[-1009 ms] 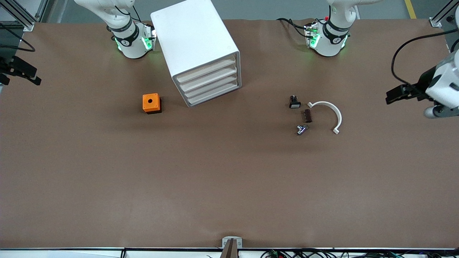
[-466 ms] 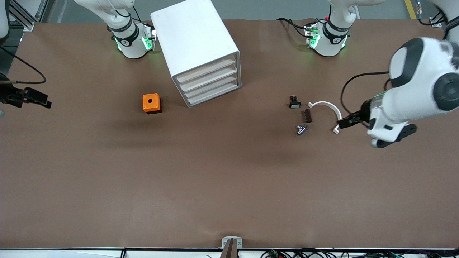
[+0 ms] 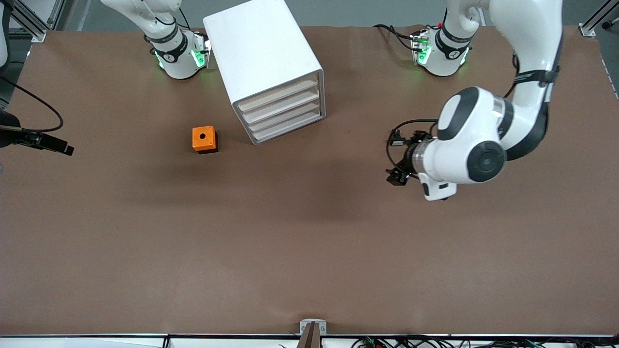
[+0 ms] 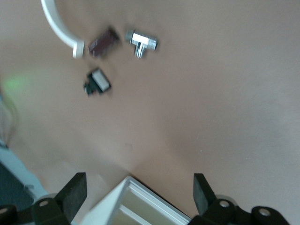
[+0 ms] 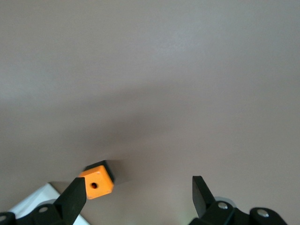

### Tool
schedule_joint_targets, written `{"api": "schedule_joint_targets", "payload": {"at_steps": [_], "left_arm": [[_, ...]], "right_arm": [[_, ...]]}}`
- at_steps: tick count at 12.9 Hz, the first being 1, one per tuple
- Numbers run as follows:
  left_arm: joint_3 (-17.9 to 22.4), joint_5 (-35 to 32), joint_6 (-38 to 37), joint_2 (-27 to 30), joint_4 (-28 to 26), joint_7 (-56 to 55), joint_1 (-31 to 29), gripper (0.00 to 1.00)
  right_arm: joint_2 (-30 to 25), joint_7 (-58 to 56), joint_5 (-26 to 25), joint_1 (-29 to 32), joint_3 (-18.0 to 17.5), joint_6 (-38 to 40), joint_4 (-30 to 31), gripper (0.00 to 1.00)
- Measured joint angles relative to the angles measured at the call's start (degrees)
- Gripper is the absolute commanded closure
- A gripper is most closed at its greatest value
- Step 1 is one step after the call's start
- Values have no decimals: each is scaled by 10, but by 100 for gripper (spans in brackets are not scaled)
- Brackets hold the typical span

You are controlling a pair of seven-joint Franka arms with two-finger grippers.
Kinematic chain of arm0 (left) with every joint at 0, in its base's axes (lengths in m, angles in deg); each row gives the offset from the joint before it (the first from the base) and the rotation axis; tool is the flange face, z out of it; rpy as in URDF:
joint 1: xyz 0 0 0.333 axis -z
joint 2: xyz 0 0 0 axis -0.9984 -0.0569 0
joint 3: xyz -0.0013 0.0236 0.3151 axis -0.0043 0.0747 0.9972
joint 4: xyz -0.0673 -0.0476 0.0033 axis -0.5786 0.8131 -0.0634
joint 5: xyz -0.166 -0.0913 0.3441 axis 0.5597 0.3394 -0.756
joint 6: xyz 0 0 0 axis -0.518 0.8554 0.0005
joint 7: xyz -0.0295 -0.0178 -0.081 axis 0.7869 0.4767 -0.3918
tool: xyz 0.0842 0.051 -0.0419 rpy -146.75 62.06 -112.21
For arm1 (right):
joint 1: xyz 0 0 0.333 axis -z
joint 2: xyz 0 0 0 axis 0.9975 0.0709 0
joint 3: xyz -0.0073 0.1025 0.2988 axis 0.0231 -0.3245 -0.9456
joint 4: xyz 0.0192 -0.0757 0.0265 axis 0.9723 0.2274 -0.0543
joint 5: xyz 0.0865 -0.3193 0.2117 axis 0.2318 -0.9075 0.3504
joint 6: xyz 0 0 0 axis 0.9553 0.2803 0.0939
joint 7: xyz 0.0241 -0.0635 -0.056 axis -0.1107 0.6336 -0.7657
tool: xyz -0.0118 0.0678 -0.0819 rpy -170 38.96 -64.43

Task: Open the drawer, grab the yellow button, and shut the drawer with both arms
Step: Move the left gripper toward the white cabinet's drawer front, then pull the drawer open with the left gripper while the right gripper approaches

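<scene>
White cabinet (image 3: 271, 67): on brown tabletop (image 3: 290, 241), top drawer (image 3: 278, 94) shut.
Button: not visible.
Left gripper (image 4: 138, 197): jaws spread, over small parts (image 4: 101, 82).
Right gripper (image 5: 136, 199): jaws spread, empty, near orange box (image 3: 204, 139).

Robotics lab: 4 arms (image 3: 483, 145), alu framing (image 3: 29, 21), cables (image 3: 411, 342).

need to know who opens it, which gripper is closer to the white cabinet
Left. The left gripper hangs open over the small parts beside the cabinet; the right gripper is open out at the table's edge, past the orange box.
</scene>
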Motion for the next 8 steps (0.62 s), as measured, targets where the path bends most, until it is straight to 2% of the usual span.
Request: {"api": "schedule_joint_targets", "payload": {"at_steps": [4,8], "left_arm": [[-1,96,1,-43,19,-219,90,0],[0,233,3,-83,29,-338,117,0]], "right_arm": [[0,114,5,-49,-6,4,-1,0],[-1,244,6,-117,-9,4,-3,0]]}}
